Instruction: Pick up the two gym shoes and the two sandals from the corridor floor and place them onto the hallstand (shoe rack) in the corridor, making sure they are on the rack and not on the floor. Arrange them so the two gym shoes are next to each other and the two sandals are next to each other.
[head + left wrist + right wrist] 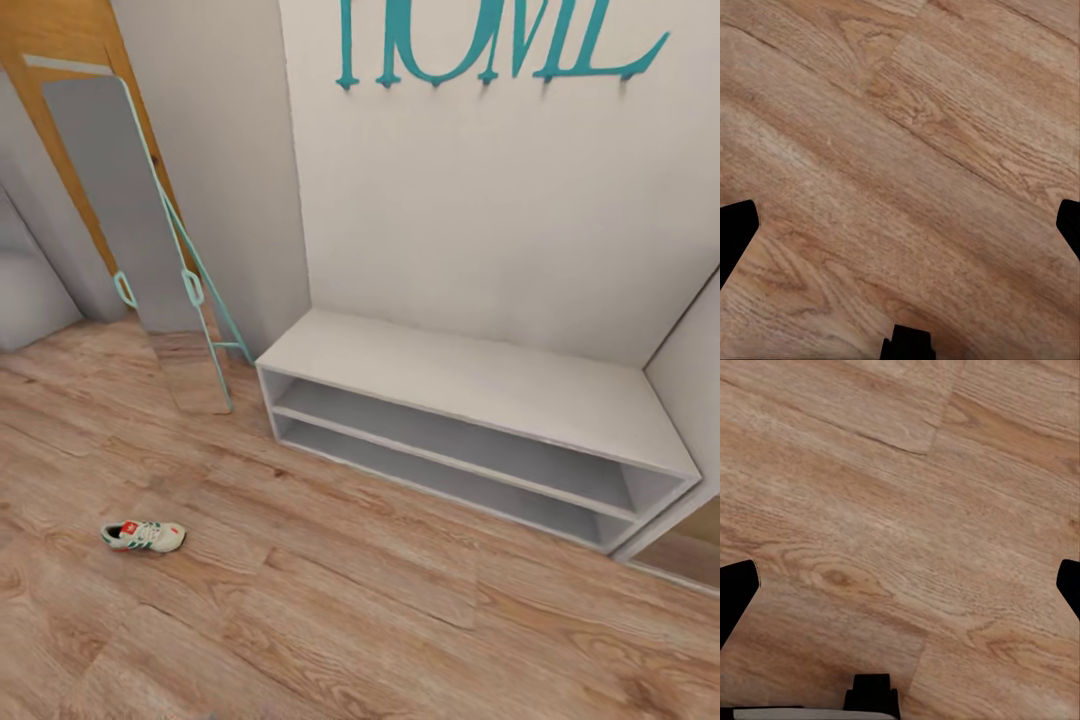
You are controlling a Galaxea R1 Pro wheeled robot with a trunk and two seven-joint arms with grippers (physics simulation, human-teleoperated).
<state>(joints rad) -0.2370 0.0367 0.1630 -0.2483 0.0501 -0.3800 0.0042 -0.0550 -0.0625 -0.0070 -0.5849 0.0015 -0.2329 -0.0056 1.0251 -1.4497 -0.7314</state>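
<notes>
From the head camera I see the corridor floor (330,600), light brown wood planks with strong grain, running across the whole lower part of the picture. One gym shoe (144,536) lies on it at the left, on its sole, white with green side stripes and red-orange at the tongue and heel. It sits well apart from the hallstand (470,375), which stands against the white wall to the right. The hallstand's bench top is bare, and both open shelves beneath it hold nothing that I can make out. Above it on the wall hang teal letters (490,40), cut off by the top edge. To the left of the hallstand a tall mirror (140,230) in a teal frame stands propped on its own rear leg, its foot on the floor.

On the left wrist camera I look straight at floor planks (900,150). The left fingers (735,232) show as two dark tips at opposite edges of the picture, spread wide, with nothing but bare wood between them.

On the right wrist camera it is much the same: planks (900,510) below, the right fingers (735,592) as dark tips at the two edges, wide apart and holding nothing.
</notes>
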